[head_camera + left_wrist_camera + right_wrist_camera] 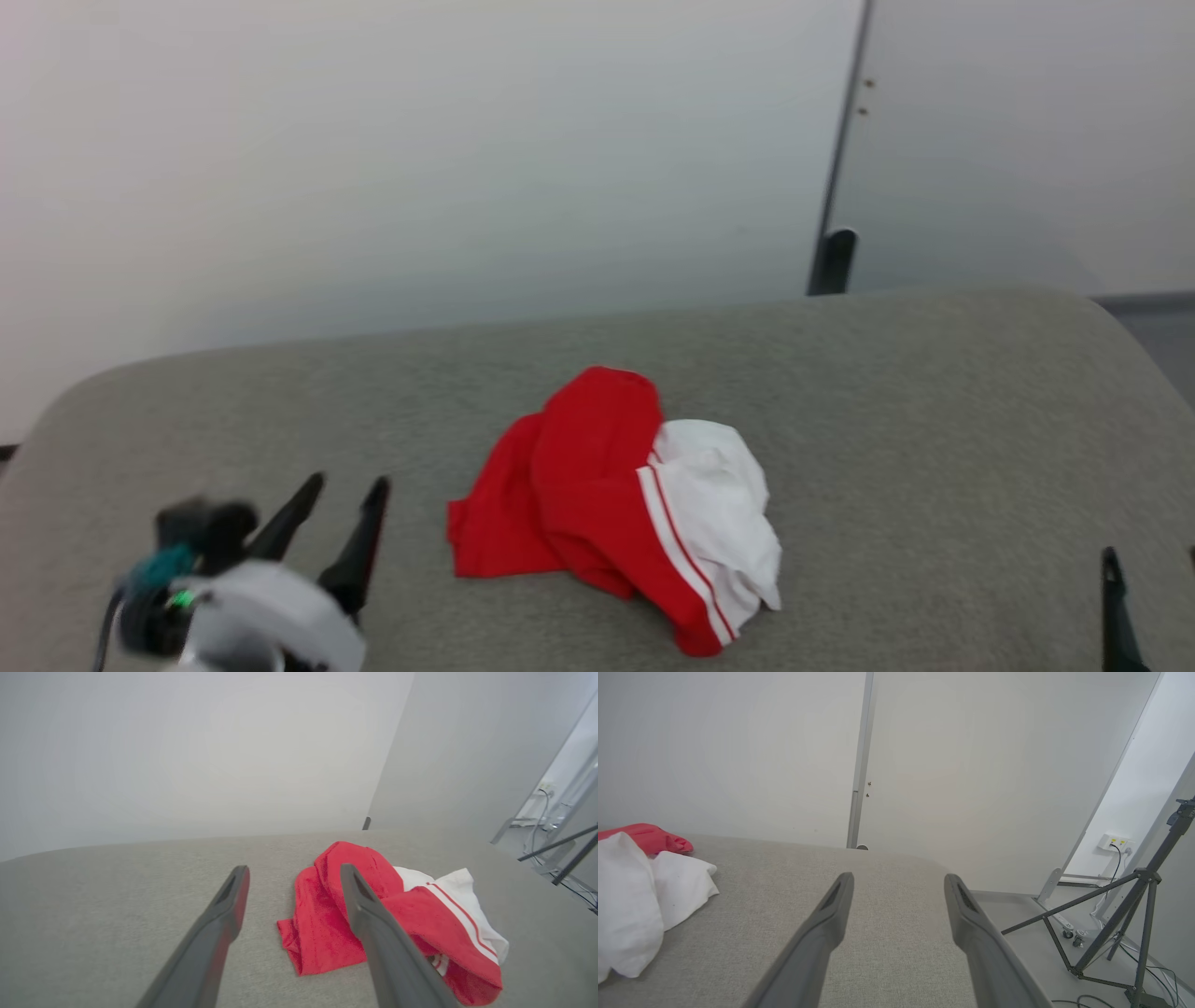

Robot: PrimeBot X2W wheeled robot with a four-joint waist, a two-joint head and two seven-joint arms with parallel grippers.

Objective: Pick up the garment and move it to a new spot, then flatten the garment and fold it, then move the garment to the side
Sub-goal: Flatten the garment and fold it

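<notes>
The garment (616, 504) lies crumpled in a heap near the middle of the grey padded table (934, 401), red cloth on its left, a white sleeve with red stripes on its right. My left gripper (347, 485) hovers open to its left, apart from it. In the left wrist view the garment (322, 924) sits just beyond and right of the open left gripper (294, 873). One dark fingertip (1111, 569) of my right gripper shows at the lower right. The right wrist view has the open right gripper (899, 880) over bare table, with the garment (640, 896) at far left.
The table's rounded far edge meets a pale wall (420, 140) with a dark vertical seam (840, 177). Off the table's right end stand a black tripod (1125, 919), cables and a wall socket (1113, 842) on the floor side.
</notes>
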